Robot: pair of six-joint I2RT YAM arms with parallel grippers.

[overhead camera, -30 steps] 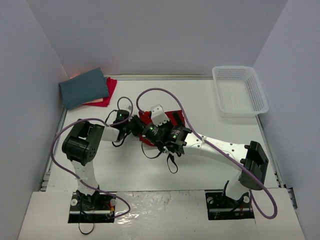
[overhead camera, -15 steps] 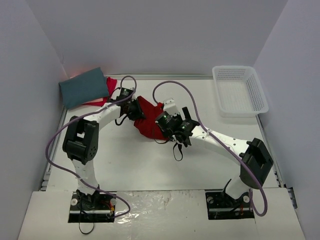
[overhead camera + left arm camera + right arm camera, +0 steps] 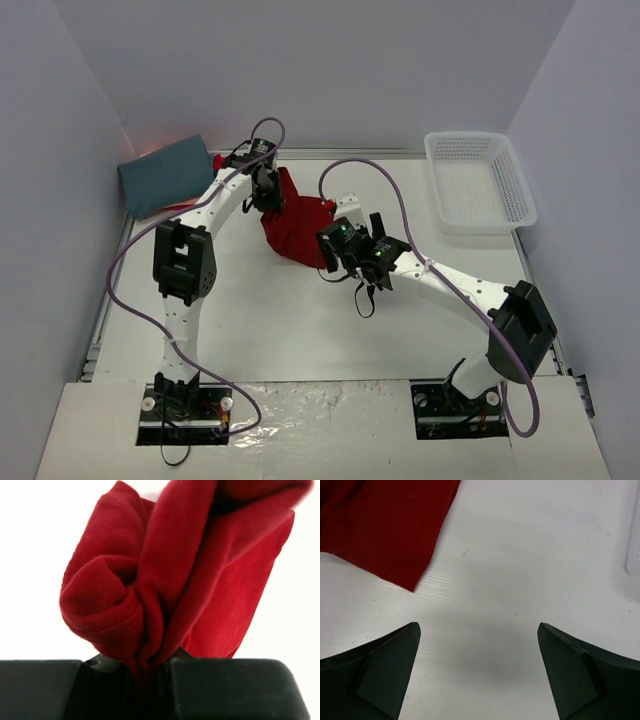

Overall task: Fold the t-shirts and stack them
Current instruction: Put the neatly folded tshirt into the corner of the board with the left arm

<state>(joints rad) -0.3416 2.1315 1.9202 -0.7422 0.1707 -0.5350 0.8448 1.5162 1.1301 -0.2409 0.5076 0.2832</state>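
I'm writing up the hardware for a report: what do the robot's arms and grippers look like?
The left arm and right arm are white links joined by bulky black motor housings. A purple cable loops along each. The fingers are matte black plastic, wedge-shaped on the right gripper.

The left arm (image 3: 205,215) stretches from its near-left base toward the far side, wrist bent rightward, and its tool (image 3: 267,193) is pinched tight on a bunched fold of the deep red t-shirt (image 3: 296,228). The right arm (image 3: 455,285) runs from its elbow at the right edge leftward toward the middle. Its tool (image 3: 330,245) points down with both fingers (image 3: 385,670) spread wide, gripping nothing.
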